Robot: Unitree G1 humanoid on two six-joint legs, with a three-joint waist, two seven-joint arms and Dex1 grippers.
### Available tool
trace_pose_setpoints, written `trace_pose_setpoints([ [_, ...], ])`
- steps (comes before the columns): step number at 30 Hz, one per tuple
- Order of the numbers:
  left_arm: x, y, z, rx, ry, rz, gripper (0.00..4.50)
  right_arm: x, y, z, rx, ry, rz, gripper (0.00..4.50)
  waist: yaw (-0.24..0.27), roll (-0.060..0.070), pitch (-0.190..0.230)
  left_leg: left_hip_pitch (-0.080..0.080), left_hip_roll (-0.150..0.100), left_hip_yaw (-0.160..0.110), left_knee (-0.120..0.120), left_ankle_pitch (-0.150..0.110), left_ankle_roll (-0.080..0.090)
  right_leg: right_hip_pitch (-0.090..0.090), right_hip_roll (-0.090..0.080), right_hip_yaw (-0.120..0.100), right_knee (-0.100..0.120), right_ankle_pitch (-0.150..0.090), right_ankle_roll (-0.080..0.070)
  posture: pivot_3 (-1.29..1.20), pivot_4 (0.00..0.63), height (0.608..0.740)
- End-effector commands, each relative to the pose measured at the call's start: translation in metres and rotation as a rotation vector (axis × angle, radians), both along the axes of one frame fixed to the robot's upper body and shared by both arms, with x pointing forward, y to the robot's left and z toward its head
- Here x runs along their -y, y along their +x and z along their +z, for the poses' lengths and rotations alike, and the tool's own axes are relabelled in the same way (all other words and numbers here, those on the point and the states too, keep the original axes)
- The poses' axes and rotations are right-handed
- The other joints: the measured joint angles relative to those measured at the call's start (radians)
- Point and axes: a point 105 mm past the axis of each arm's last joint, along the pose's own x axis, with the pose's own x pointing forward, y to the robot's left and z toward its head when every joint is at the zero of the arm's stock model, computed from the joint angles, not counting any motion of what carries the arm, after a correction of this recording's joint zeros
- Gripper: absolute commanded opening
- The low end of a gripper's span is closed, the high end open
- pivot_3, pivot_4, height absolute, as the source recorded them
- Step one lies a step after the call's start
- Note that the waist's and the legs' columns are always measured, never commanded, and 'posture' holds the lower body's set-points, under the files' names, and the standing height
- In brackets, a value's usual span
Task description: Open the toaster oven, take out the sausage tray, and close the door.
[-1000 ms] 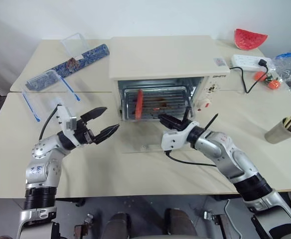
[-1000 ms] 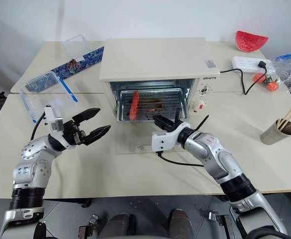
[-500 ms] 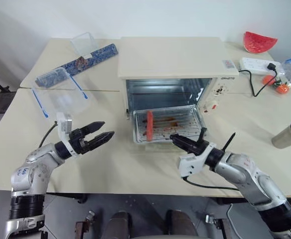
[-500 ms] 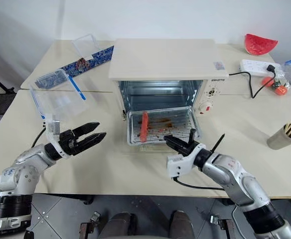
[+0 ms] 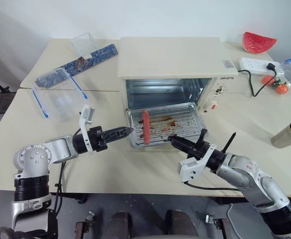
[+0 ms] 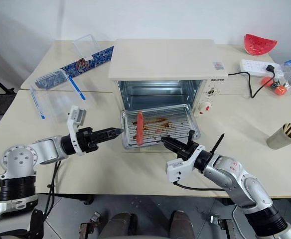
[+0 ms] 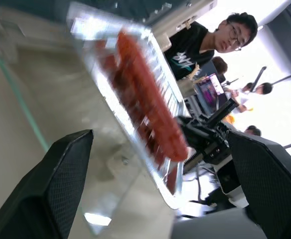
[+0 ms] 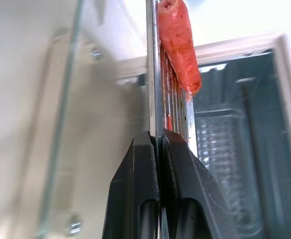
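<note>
Left eye view: the tray (image 5: 163,129), mid-frame, sits almost fully out of the oven (image 5: 170,64) with the sausage (image 5: 146,126) on its left side. The right gripper (image 5: 174,142) pinches the front rim; the left gripper (image 5: 124,131) points at the left edge. The step in hand is taking the tray out.

Left wrist view: its fingers (image 7: 61,184) stand wide around the tray's edge; next they likely need to close there.

Right wrist view: the fingers (image 8: 143,184) clamp the rim.
</note>
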Motion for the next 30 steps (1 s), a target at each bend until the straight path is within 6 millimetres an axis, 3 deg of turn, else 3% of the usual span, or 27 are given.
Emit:
trace_pose_setpoints([
  [1,0.001,0.0,0.011,-0.017,-0.061,-0.007,4.5,-0.009,-0.008,0.021,0.077,0.039,0.059,0.01,0.0,0.0,0.0,0.0,0.0,0.0,0.0,0.0,0.0,0.0,0.0,0.0,0.0,0.0,0.0,0.0,0.15,0.74],
  [5,0.002,0.006,0.009,-0.073,-0.1,0.022,4.5,-0.012,-0.009,0.023,0.072,0.043,0.075,0.01,0.0,0.0,0.0,0.0,0.0,0.0,0.0,0.0,0.0,0.0,0.0,0.0,0.0,0.0,0.0,0.0,0.15,0.74],
  [20,0.013,0.002,0.011,-0.213,-0.233,0.045,0.03,-0.016,-0.015,0.023,0.028,0.031,0.132,0.0,0.0,0.0,0.0,0.001,-0.001,-0.003,0.0,0.0,0.0,0.0,0.0,0.001,0.0,0.0,0.0,0.0,0.15,0.74],
  [29,0.013,0.004,0.007,-0.264,-0.28,0.094,0.03,-0.018,-0.019,0.024,-0.137,0.116,0.164,0.0,0.003,0.0,0.0,0.001,-0.001,-0.003,0.001,0.0,0.0,0.001,0.0,0.002,0.001,0.0,0.0,0.0,0.15,0.74],
  [30,0.011,0.003,0.006,-0.265,-0.28,0.096,0.0,-0.018,-0.02,0.026,-0.14,0.121,0.175,0.58,0.003,0.0,0.0,0.001,-0.001,-0.003,0.001,0.0,0.0,0.001,0.0,0.002,0.001,0.0,0.0,0.0,0.15,0.74],
])
